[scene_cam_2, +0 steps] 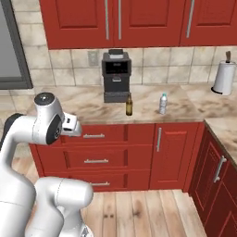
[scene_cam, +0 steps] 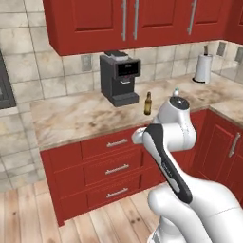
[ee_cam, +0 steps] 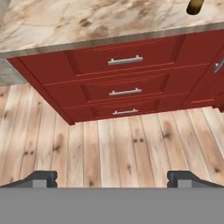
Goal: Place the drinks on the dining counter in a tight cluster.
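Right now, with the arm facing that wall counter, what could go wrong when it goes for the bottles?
1. The brown bottle stands just in front of the coffee machine; a reach from the front might tip it or bump the machine.
2. The water bottle stands alone near the counter edge; a nudge could send it to the floor.
3. The gripper, jaws open, looks down at the drawers, so misjudged height could strike the counter edge.
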